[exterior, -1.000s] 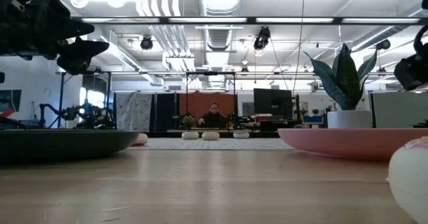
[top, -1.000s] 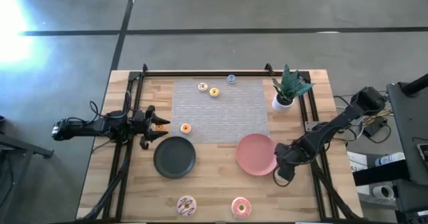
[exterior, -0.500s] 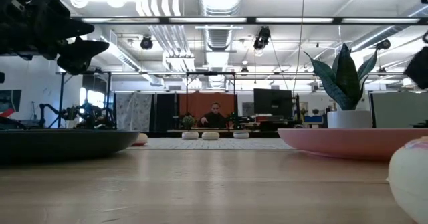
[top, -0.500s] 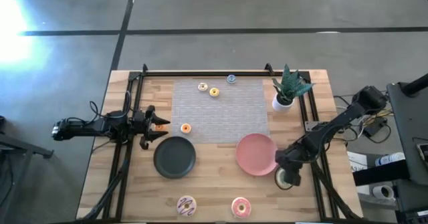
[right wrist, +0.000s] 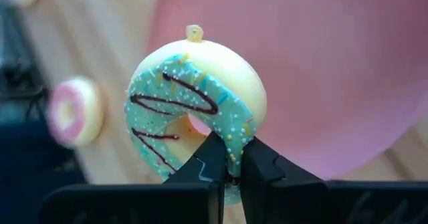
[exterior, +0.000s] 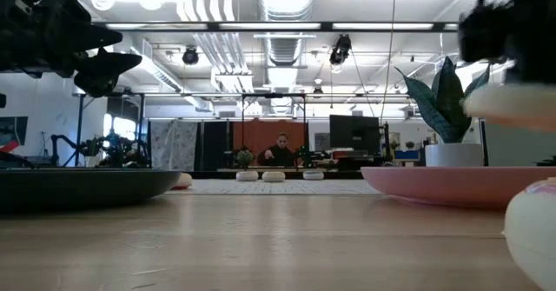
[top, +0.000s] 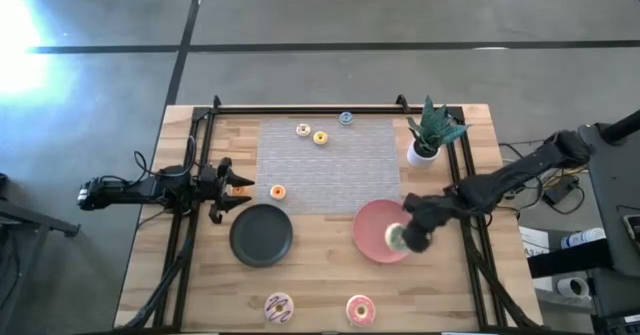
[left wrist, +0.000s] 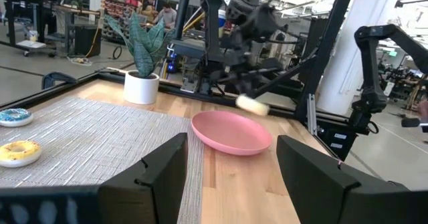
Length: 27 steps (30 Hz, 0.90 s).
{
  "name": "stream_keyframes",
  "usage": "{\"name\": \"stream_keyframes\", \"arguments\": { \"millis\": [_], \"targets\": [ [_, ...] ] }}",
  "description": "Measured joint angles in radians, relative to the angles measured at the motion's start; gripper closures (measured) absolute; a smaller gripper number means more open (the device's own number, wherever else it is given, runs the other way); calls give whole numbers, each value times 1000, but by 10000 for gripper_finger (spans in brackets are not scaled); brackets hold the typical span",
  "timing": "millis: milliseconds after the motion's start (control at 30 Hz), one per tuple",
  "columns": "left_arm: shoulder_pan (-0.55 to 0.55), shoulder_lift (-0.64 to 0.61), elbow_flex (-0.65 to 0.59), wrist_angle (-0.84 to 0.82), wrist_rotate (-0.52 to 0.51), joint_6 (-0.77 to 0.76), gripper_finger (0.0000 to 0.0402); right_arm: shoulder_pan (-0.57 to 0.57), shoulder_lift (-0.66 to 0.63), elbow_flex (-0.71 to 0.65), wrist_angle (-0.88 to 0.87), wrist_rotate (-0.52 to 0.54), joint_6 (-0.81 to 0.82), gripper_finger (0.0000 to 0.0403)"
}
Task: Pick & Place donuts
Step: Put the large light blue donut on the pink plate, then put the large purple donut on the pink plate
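Observation:
My right gripper point(top: 405, 237) is shut on a green-iced donut point(right wrist: 194, 110) with chocolate stripes, above the right part of the pink plate point(top: 372, 220). The donut also shows in the left wrist view point(left wrist: 252, 105), hanging over the plate. My left gripper point(top: 235, 187) waits open at the table's left, by the dark plate point(top: 261, 235). A pink-white sprinkled donut point(top: 279, 307) and a lilac-white donut point(top: 360, 310) with dark stripes lie flat by the near edge. A tiny orange donut point(top: 278, 191), two yellow ones point(top: 303, 129) and a blue one point(top: 346, 118) lie on the woven mat. My right gripper pinches one side of the green donut's ring point(right wrist: 231, 158) between its two fingers, one fingertip by the hole and the other on the outer rim. The fingers reach in from the table's right. The donut is lifted clear, above the pink plate.
A potted plant point(top: 430, 135) stands at the far right, beside the grey woven mat point(top: 330, 165). Black frame rails point(top: 190, 225) run along the table's left, right and far edges. A person sits far back in the room point(exterior: 279, 150).
My right gripper has shut on the green donut, which lay on the table just right of the pink plate. It has lifted the donut clear and carried it toward the table's left, over the plate.

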Motion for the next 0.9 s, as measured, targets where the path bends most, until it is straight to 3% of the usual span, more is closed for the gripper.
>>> {"name": "stream_keyframes", "arguments": {
  "millis": [167, 433, 600, 800, 900],
  "targets": [
    [0, 0, 0, 0, 0, 0, 197, -81, 115, -7, 74, -99, -54, 370],
    [0, 0, 0, 0, 0, 0, 197, -95, 266, 23, 83, -196, -84, 275],
    [0, 0, 0, 0, 0, 0, 197, -95, 260, 52, 68, -218, -112, 221],
    [0, 3, 0, 7, -1, -7, 197, -96, 222, 89, -8, -166, -142, 190],
    [0, 6, 0, 29, -1, -189, 197, -95, 214, 103, -84, -168, -134, 185]
  ]
}}
